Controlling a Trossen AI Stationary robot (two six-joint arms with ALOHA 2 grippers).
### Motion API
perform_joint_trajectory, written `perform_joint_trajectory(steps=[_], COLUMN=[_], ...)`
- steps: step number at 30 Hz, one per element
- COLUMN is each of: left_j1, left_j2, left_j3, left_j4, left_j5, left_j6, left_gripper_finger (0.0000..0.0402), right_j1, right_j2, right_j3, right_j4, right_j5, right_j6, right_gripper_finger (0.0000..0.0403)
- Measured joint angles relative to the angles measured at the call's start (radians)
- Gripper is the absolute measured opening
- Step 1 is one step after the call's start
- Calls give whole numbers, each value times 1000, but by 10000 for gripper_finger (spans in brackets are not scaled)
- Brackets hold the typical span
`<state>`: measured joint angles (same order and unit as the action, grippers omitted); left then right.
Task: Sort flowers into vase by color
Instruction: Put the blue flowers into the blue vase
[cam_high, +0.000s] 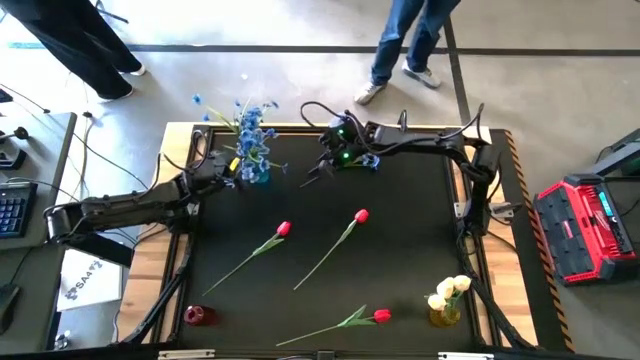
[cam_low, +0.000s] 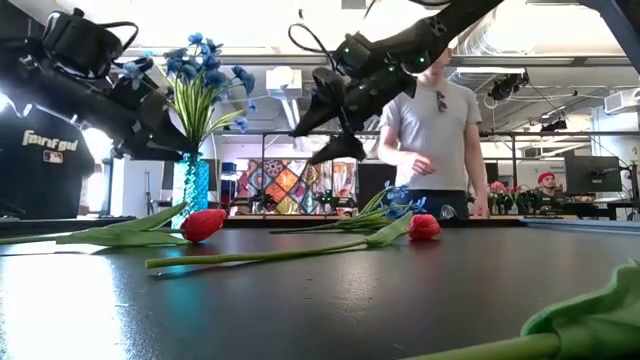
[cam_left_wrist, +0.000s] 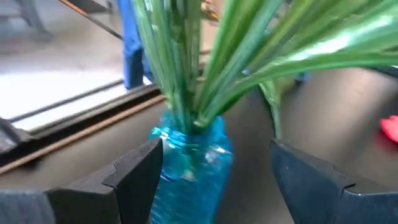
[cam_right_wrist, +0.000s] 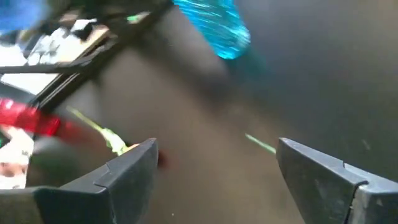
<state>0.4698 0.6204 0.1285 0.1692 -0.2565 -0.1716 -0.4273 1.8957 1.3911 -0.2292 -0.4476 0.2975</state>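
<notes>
Both end effectors open: left (cam_high: 226, 176) and right (cam_high: 318, 170), raised

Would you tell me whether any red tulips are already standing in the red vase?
No, in the high view the red vase lies empty on the table while three red tulips lie loose on the surface.

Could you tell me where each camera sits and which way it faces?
High: overhead, straight down; both arms, blue vase.
Low: table height, across red tulips into the room; arms above.
Left wrist: left end effector, open, facing the vase.
Right wrist: right end effector, open, facing the tabletop.
Shared: all four show the vase.
</notes>
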Motion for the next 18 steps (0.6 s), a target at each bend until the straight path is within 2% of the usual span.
perform_joint_trajectory(steps=[3, 7, 12, 16, 18], left_j1=[-9, -37, -65, -87, -101], left_j2=[-32, -54, -59, -59, -59], left_j3=[43, 140, 266, 333, 355], left_j4=[-120, -346, -612, -727, -772], left_j5=[36, 13, -22, -16, -7], left_j6=[-11, -14, -65, -153, -231], left_gripper_finger=[280, 280, 280, 280, 280], right_j1=[-13, -19, -15, -23, -33], right_j2=[0, 0, -18, -44, -50], right_j3=[0, 0, 1, 2, 2], right_j4=[-60, -142, -276, -345, -388], right_j5=[39, 86, 169, 192, 248], right_j6=[106, 196, 256, 336, 384], right_gripper_finger=[313, 302, 260, 221, 207])
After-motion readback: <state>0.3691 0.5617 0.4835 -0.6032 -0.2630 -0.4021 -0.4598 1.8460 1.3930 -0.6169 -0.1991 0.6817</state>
